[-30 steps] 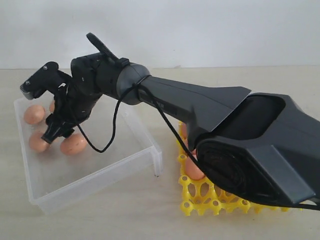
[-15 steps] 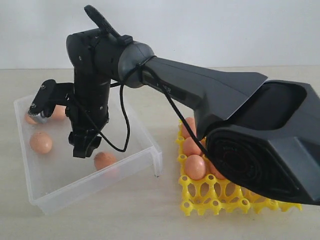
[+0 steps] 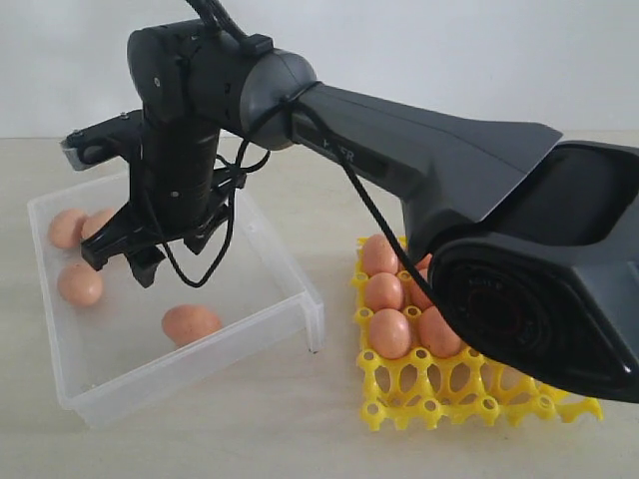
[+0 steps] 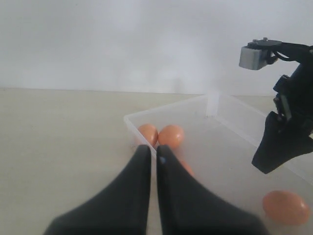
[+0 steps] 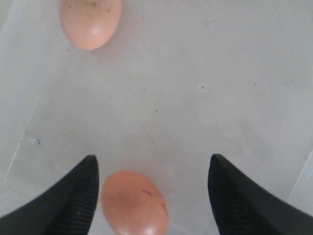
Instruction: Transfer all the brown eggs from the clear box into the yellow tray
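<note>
Eggs [image 3: 190, 323] were split between two spots when I checked the feeds. Four brown ones lay in the clear box [image 3: 200, 367] on the left. At least five sat in the yellow tray [image 3: 371, 411] on the right, packed into its far cells. The big black arm [image 3: 419, 170] covered part of that tray, so I couldn't count the rest.

In the box, two eggs touched each other in the far left corner. A third lay just nearer along the left wall, and the fourth sat by itself close to the near wall. Box and tray stood side by side on the beige table [image 3: 250, 439], a little apart.

The right claw [image 5: 152, 159] hung over the box, reaching across from the right, spread wide and gripping nothing. On its wrist cam one egg lay on the box floor between the fingers [image 5: 80, 196], much closer to one than the other, and I couldn't tell if it touched. Another egg lay farther off on the floor.

The left claw [image 4: 152, 149] only showed on its own wrist cam. It was pinched together, empty, and aimed at the box corner with the pair of eggs.
</note>
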### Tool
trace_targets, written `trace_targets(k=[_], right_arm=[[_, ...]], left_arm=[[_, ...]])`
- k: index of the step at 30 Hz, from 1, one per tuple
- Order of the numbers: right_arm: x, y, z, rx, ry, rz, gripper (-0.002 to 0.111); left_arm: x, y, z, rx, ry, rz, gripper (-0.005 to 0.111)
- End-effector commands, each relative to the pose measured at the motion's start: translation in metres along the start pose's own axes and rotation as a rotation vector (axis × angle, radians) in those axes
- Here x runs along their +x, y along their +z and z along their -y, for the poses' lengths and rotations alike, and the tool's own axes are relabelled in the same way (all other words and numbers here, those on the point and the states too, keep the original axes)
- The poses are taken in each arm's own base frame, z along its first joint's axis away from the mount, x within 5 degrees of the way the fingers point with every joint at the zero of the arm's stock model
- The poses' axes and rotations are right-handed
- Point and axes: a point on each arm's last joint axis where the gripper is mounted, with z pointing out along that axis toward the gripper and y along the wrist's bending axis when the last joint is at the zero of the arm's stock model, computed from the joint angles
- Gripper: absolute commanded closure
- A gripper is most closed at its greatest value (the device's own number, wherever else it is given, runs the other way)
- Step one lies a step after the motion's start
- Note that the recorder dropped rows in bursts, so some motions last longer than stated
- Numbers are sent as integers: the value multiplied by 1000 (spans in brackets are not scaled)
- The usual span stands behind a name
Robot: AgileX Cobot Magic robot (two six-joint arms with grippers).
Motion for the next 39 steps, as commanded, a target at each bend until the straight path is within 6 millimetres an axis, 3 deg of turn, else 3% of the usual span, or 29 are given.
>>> trace_targets(k=[1, 6, 13, 15, 17, 18, 19, 22, 28, 29, 31, 32, 36, 39], right_arm=[[-1, -9, 0, -5, 39, 12, 52], [-2, -9, -1, -11, -283, 15, 52], [-1, -8, -4, -43, 102, 10, 52], [-2, -8, -6, -63, 117, 11, 52], [0, 2, -4, -63, -57, -2, 52], [2, 9, -5, -84, -236, -6, 52], [2, 12, -7, -106, -279, -5, 52], [8, 35, -9, -154, -149, -46, 52], [16, 68, -6, -159, -83, -94, 53], [14, 68, -6, -160, -68, -77, 55], [12, 71, -6, -159, -55, -49, 69], [11, 71, -6, -159, -53, -39, 82], [10, 71, -5, -155, -54, -22, 107], [10, 69, -6, -158, -54, -25, 108]], left_arm=[[1, 0, 0, -2, -1, 2, 103], [1, 0, 0, -2, -1, 2, 103], [1, 0, 0, -2, -1, 2, 103], [1, 0, 0, -2, -1, 2, 103], [1, 0, 0, -2, -1, 2, 103], [1, 0, 0, -2, -1, 0, 103], [1, 0, 0, -2, -1, 0, 103], [1, 0, 0, -2, -1, 0, 103], [1, 0, 0, -2, -1, 2, 103], [1, 0, 0, -2, -1, 2, 103], [1, 0, 0, -2, -1, 2, 103], [1, 0, 0, -2, -1, 2, 103], [1, 0, 0, -2, -1, 2, 103], [1, 0, 0, -2, -1, 0, 103]])
